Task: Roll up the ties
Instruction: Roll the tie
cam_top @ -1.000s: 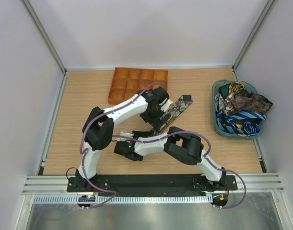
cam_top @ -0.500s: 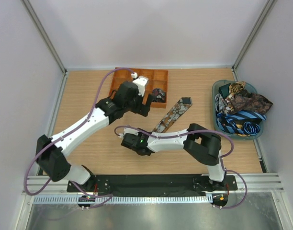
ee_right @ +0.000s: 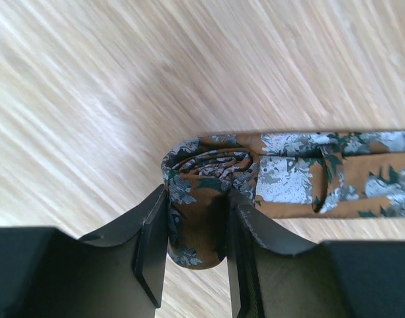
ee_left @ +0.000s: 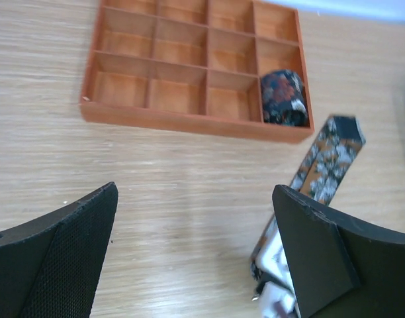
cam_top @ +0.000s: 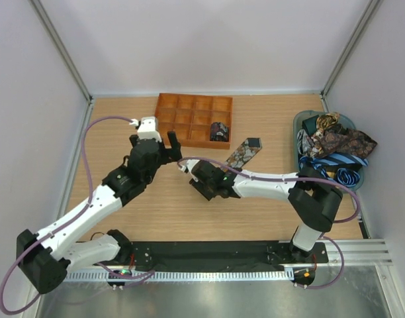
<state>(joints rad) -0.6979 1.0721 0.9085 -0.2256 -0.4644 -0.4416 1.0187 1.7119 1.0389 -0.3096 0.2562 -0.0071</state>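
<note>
A brown paisley tie (cam_top: 245, 152) lies flat on the table, slanting toward the tray. Its near end is wound into a coil (ee_right: 209, 171), and my right gripper (ee_right: 196, 228) is shut on that coil, one finger on each side. The unrolled stretch (ee_right: 335, 172) runs off to the right of the coil. In the top view the right gripper (cam_top: 204, 173) sits at the tie's near end. A rolled paisley tie (ee_left: 282, 98) stands in a right-hand compartment of the orange tray (ee_left: 189, 120). My left gripper (ee_left: 192, 218) hangs open over bare wood, short of the tray, holding nothing.
A green basket (cam_top: 300, 173) at the right edge holds several loose ties, paisley and blue striped (cam_top: 335, 165). The orange tray (cam_top: 164, 136) stands at the back centre. White walls with metal posts close the table at left, right and back.
My left gripper has pulled back from the tray toward the left and opened wide; a rolled tie stays in the tray. The right gripper stayed almost in place, still shut on the tie.
</note>
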